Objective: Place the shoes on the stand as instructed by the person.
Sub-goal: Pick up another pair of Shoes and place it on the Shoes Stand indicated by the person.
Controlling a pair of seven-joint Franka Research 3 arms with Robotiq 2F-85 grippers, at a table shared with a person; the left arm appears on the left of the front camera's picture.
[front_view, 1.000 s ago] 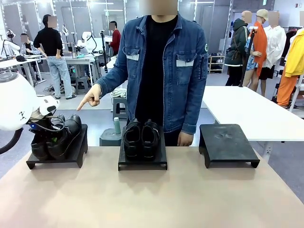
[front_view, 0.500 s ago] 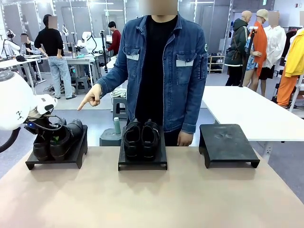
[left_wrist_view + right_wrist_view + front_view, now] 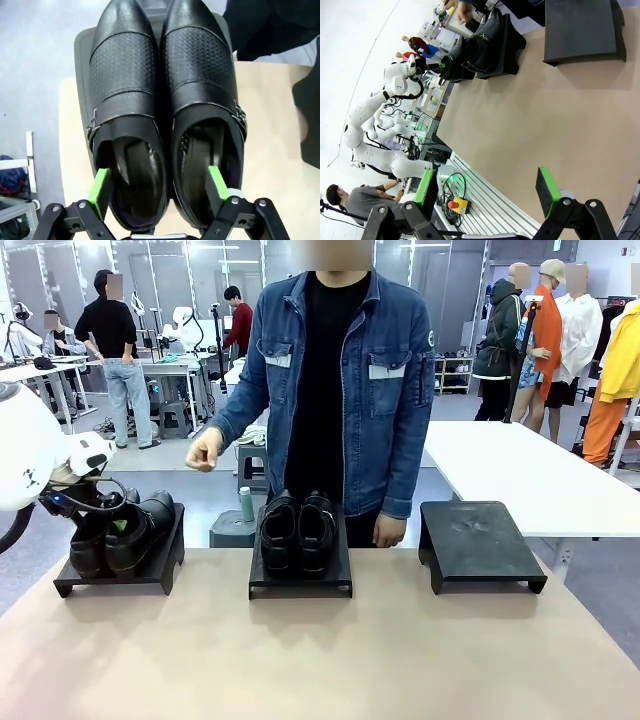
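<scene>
One pair of black shoes [image 3: 125, 535] stands on the left stand [image 3: 160, 565], toes toward the person [image 3: 400, 390]. My left gripper [image 3: 105, 525] hangs over their heels. In the left wrist view the shoes [image 3: 165, 85] lie side by side, and my left gripper [image 3: 159, 185] is open, one green pad [image 3: 101, 186] in each shoe's opening, pinching nothing. A second pair of shoes [image 3: 297, 530] rests on the middle stand [image 3: 300, 585]. My right gripper [image 3: 485, 192] is open and bare above the near table edge.
The right stand [image 3: 480, 540] is bare on top. The person stands behind the middle stand, one hand [image 3: 203, 453] loosely curled at waist height, the other hand [image 3: 388, 531] low by the table's far edge. The tan table [image 3: 320, 660] has open room in front.
My left gripper has opened and let go of the pair, which settled onto the left stand. The person's pointing finger has curled in and the hand has drawn back.
</scene>
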